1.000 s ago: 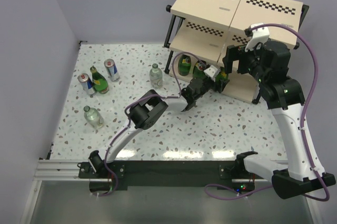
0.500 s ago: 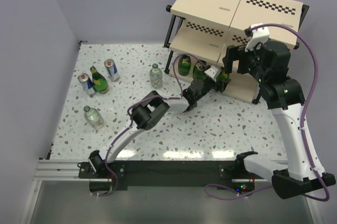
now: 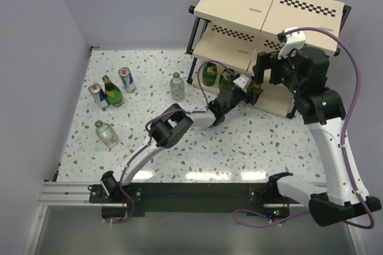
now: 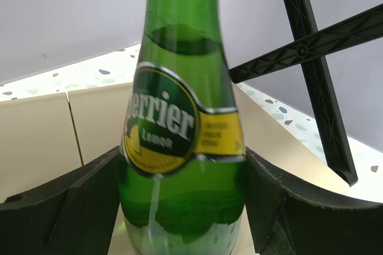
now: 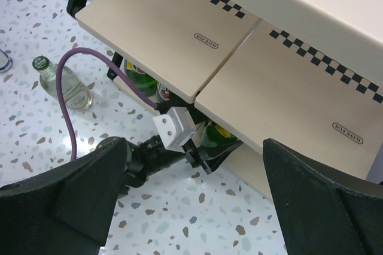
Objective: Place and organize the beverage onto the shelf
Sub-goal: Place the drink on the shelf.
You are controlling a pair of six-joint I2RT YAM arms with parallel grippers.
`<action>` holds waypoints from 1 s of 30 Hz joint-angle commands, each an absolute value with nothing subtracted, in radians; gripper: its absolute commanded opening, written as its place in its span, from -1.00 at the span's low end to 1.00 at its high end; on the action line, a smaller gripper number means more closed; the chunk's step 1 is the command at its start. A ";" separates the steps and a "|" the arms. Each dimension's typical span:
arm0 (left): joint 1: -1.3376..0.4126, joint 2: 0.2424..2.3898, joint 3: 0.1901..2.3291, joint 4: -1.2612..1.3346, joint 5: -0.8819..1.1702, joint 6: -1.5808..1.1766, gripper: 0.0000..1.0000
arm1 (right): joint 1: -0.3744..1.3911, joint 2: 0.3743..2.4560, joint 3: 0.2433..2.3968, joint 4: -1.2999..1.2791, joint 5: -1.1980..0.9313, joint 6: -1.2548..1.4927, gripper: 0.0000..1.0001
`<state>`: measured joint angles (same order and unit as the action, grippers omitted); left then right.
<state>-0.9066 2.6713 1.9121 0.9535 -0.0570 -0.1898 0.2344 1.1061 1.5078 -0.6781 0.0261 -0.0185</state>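
My left gripper (image 3: 249,91) reaches under the shelf (image 3: 263,3) onto its lowest board (image 4: 36,141). Its black fingers (image 4: 90,201) lie against both sides of a green bottle (image 4: 182,147) with a yellow label, which stands upright on that board. The same bottle (image 5: 216,135) shows under the middle board in the right wrist view. Two more green bottles (image 3: 209,74) stand on the lowest board to its left. My right gripper (image 5: 194,201) hangs open and empty above the shelf's front edge. The other beverage items are on the floor at the left.
On the speckled floor stand two blue-and-silver cans (image 3: 97,95) (image 3: 126,79), a green bottle (image 3: 112,91) and two clear bottles (image 3: 177,85) (image 3: 106,133). The shelf's black cross brace (image 4: 311,57) runs behind the held bottle. A purple cable (image 5: 90,69) loops off the left wrist.
The left arm has stayed almost still, but its gripper has opened a little. The right arm has not moved.
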 commanded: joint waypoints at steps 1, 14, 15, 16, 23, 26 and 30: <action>-0.914 2.683 1.954 0.986 -0.077 -0.189 0.61 | 0.233 1.094 1.500 -0.643 0.020 -0.017 0.98; -0.917 2.623 1.862 1.023 -0.083 -0.166 1.00 | 0.233 1.086 1.489 -0.638 0.021 -0.018 0.98; -0.916 2.600 1.826 1.031 -0.086 -0.166 1.00 | 0.233 1.083 1.486 -0.637 0.020 -0.020 0.98; -0.916 2.588 1.806 1.049 -0.089 -0.166 1.00 | 0.232 1.083 1.485 -0.637 0.021 -0.020 0.98; -0.925 2.493 1.632 1.130 -0.087 -0.163 1.00 | 0.233 1.063 1.470 -0.640 0.002 -0.051 0.98; -0.933 2.459 1.579 1.147 -0.077 -0.153 1.00 | 0.232 1.055 1.460 -0.647 -0.034 -0.077 0.98; -0.939 2.387 1.484 1.161 -0.077 -0.137 1.00 | 0.232 1.040 1.457 -0.678 -0.081 -0.130 0.98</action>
<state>-0.9298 2.4939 1.5368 1.0611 -0.0711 -0.1665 0.2344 1.0695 1.4578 -0.6746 -0.0254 -0.0727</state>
